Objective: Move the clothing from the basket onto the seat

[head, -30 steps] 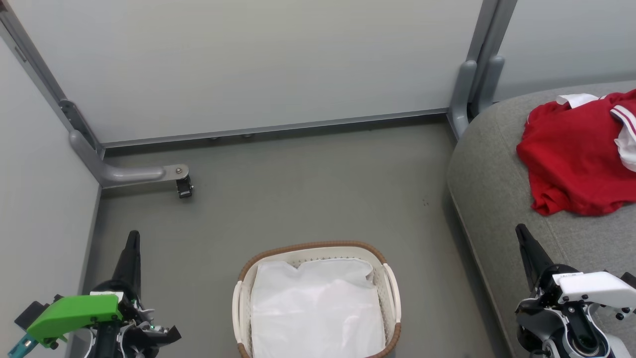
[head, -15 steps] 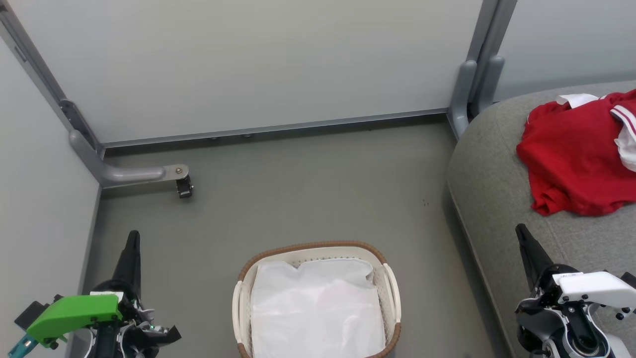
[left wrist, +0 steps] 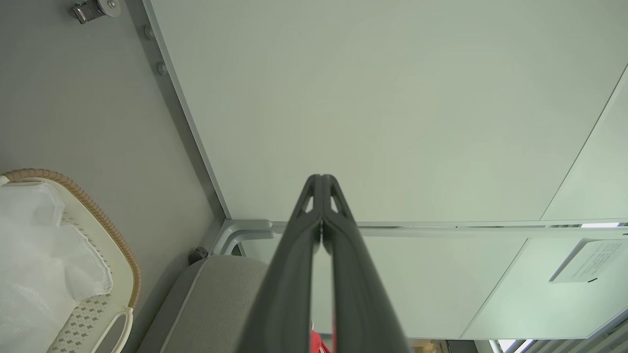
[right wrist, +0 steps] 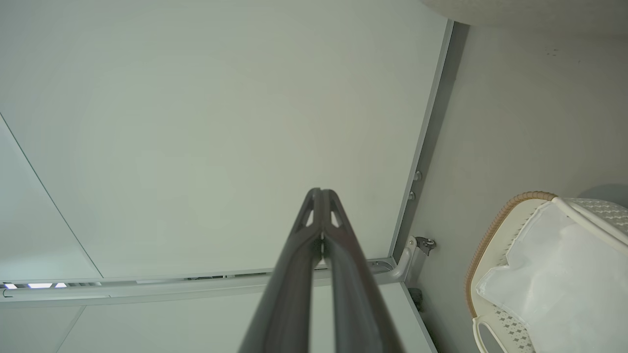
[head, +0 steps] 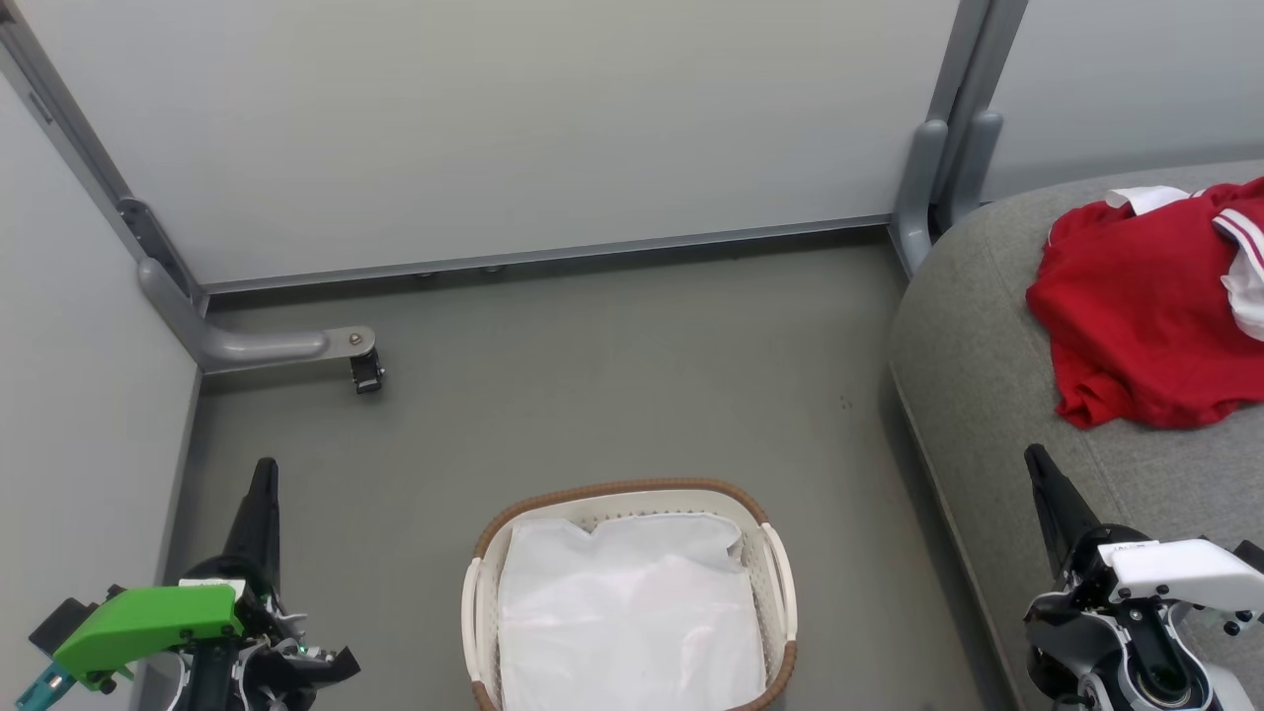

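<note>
Plainly, the clothing (head: 1136,316) lies on the seat (head: 987,395) right of the basket (head: 612,491), nearer the right tool (head: 1034,456) than the left tool (head: 265,466), both clenched empty.

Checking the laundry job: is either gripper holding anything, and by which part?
Nothing is held: the left gripper and right gripper are both shut and empty.
</note>
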